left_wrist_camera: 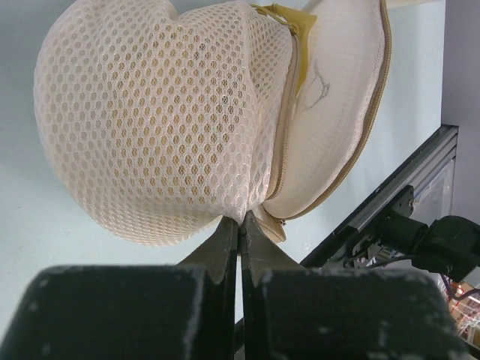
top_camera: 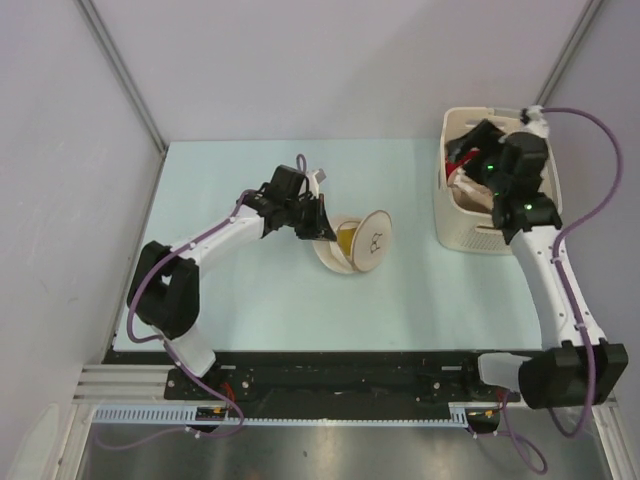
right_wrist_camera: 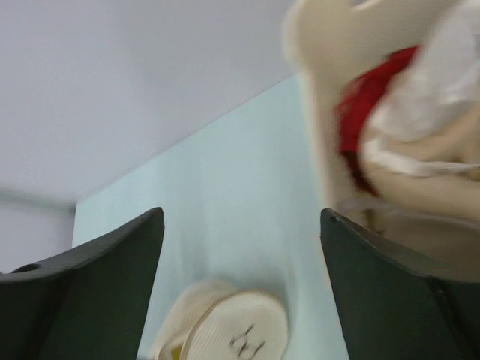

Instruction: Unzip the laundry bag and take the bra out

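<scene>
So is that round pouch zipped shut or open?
Open: the two halves of the pouch gape apart, and the yellow bra shows between them.

The left arm (top_camera: 215,240) reaches forward and inward, the left gripper (left_wrist_camera: 241,229) pinched tight on the laundry bag (left_wrist_camera: 165,127) edge, while the right arm (top_camera: 545,270) stretches ahead, the right gripper (right_wrist_camera: 240,285) spread wide.

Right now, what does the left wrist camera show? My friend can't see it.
A round cream mesh laundry bag fills the view, partly unzipped, with the yellow bra peeking out. The left tool pinches the bag's lower edge.
</scene>
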### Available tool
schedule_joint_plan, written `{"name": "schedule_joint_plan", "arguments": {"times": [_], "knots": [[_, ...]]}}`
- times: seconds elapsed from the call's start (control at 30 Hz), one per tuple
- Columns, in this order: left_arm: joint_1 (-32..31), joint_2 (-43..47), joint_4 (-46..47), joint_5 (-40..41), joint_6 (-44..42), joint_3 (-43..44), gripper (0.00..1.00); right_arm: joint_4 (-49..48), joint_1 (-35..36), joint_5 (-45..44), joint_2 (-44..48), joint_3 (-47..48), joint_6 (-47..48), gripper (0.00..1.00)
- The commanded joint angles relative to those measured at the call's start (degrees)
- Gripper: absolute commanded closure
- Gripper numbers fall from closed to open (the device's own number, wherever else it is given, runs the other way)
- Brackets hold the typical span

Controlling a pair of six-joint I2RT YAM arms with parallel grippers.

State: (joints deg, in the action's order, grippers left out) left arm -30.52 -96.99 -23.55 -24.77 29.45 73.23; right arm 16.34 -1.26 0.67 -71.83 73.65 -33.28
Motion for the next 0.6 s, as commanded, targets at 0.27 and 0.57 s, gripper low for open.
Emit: {"name": "schedule_joint_plan", "arguments": {"times": [0.27,0.57], "knots": [[-0.2,2.1,-0.6,-1.9,-1.3,2.2,1.0,-4.6,36.3,-7.3,-9.5,-2.2,-0.3,0.69],[-0.2,2.1,-1.1,-1.8,-1.6,2.9,1.0,-3.3,36.2,-4.5,-24.0,-2.1,-5.5,0.67]]}}
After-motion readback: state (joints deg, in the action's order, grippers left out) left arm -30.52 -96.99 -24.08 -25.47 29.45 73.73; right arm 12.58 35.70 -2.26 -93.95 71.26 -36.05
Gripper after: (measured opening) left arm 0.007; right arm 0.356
